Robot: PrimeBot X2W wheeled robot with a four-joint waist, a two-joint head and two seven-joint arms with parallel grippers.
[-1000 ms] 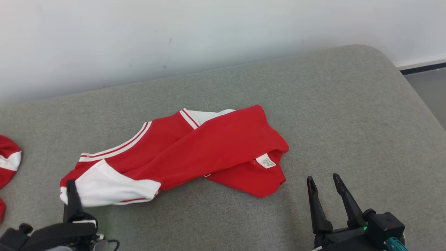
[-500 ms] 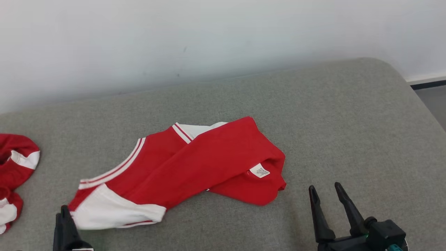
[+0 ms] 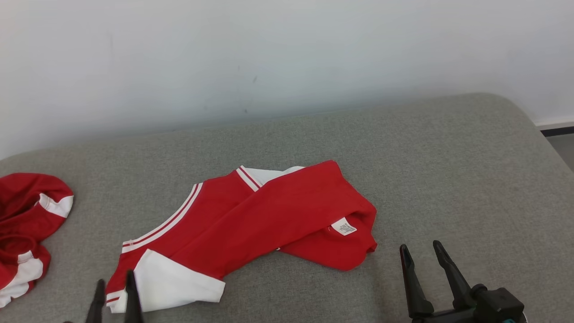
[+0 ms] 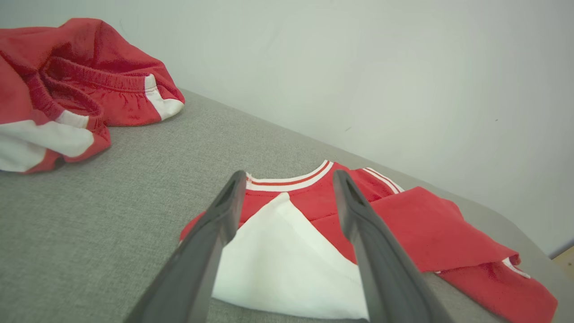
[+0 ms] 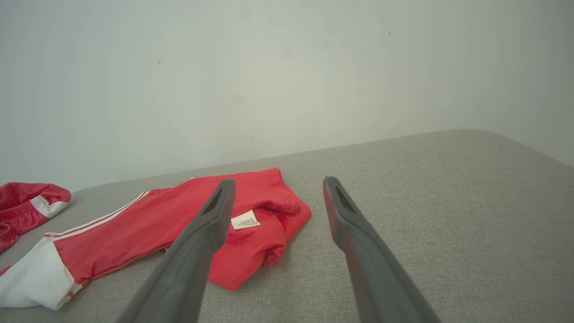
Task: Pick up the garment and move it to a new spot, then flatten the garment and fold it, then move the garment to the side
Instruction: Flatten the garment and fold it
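Since a second ago the left claw (image 3: 115, 278) has let go of the white sleeve corner, spread its fingers wide and drawn back toward the near edge. The head camera has tilted too, so the overall shift in the picture is not the cloth moving. The red jersey top with white sleeve panels and striped trim (image 3: 269, 211) lies mid-way across the grey upholstered pad (image 3: 448, 170), bunched into a slanted band with its white care label (image 3: 344, 226) showing. The right claw (image 3: 419, 246) waits wide and empty just beside the label end. The move to a new spot looks done. Flattening, a tidy fold and the shift aside appear still to come. Count: two claws, one label, and two garments, the second being a crumpled red-and-white piece (image 3: 27, 211) at the left edge.
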